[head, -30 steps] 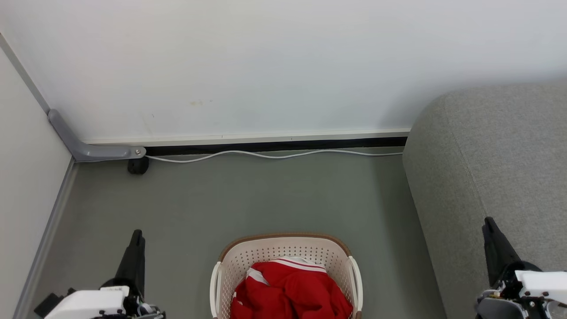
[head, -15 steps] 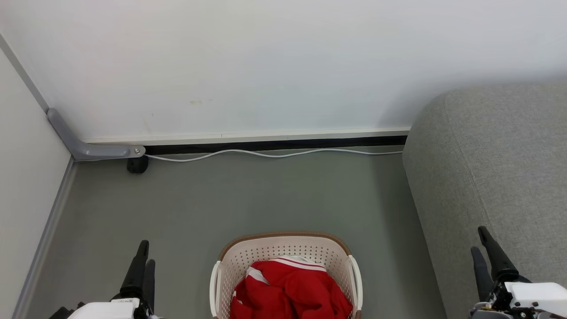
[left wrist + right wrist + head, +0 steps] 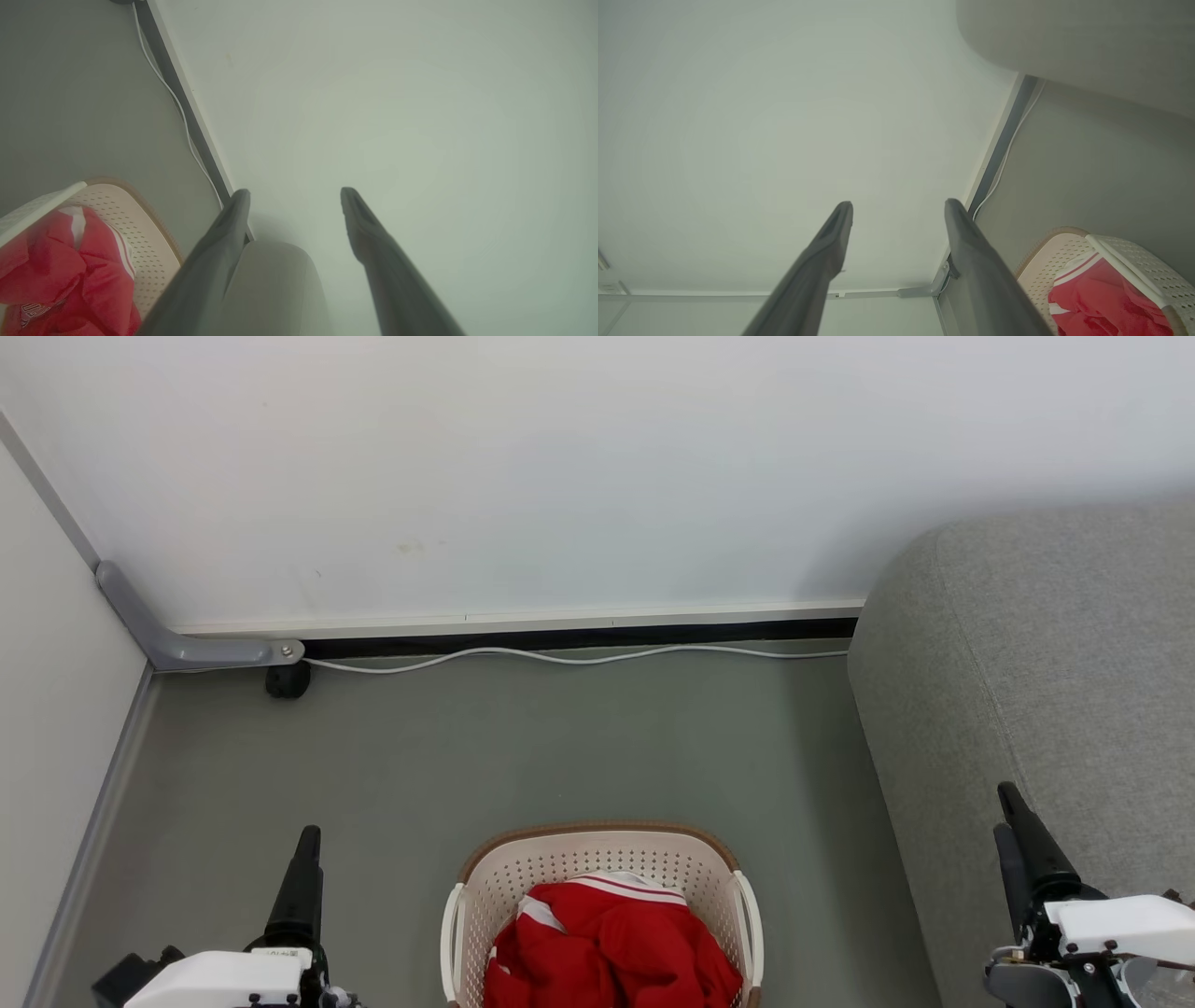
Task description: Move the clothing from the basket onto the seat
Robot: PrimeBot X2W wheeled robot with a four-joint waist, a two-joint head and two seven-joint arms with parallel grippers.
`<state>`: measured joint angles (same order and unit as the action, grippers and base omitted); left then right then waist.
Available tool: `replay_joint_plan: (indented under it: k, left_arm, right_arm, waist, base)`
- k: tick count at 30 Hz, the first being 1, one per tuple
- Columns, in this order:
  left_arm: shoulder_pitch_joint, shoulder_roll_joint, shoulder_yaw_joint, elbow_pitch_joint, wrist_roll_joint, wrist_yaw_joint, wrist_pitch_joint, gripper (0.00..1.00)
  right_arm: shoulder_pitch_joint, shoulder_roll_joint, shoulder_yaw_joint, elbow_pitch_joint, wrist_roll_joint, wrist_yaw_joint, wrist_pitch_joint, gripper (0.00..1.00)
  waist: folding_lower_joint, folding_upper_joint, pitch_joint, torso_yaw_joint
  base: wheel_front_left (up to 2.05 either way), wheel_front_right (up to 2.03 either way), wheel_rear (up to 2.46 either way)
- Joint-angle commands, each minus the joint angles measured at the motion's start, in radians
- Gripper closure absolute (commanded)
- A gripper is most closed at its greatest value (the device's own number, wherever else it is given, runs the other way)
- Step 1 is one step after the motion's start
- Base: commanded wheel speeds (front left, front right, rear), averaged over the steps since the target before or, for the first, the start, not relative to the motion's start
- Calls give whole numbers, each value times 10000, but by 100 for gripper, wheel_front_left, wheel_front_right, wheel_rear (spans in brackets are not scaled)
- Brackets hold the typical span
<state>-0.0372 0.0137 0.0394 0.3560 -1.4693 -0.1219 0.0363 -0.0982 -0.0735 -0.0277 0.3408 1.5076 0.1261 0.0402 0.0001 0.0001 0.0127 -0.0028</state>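
The cream perforated basket (image 3: 597, 859) with a brown rim stands on the floor at the bottom middle of the head view. Red clothing (image 3: 607, 943) with white stripes lies heaped inside it. The grey seat (image 3: 1046, 663) rises at the right. My left gripper (image 3: 306, 845) sits low at the left of the basket, and its wrist view shows it (image 3: 294, 193) open and empty, with the basket (image 3: 140, 224) and clothing (image 3: 60, 275) at lower left. My right gripper (image 3: 1005, 807) is in front of the seat, open and empty in its wrist view (image 3: 899, 207), with the clothing (image 3: 1101, 298) at lower right.
A white wall closes the back, with a dark skirting gap and a white cable (image 3: 579, 658) along its foot. A grey bracket (image 3: 177, 644) and a black wheel (image 3: 285, 681) sit in the left corner. Grey floor (image 3: 523, 747) lies between basket and wall.
Both grippers went from half open to open. In the head view both dipped, then rose again. The basket and clothing stayed put.
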Motion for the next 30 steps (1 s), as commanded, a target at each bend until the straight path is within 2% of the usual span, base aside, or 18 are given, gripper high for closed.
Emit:
replay_joint_plan:
  k: [1,19,30]
  left_arm:
    - [-625,124,24,-180,385,-20,-135,0]
    - [-1181,197,-126,221,3565,-33,-662,0]
    - [-1456,215,-210,457,5064,-40,-956,0]
  right_arm:
    - [-553,-241,85,-190,-282,34,-174,0]
    - [-1239,-638,829,188,-2589,36,-702,0]
    - [-1650,-891,1353,508,-3950,38,-995,0]
  waist:
    - [-1,-1,5,-3]
    - [-1,-1,122,-35]
    - [-1,-1,174,-78]
  base:
    - [0,0,0]
    - [0,0,0]
    - [0,0,0]
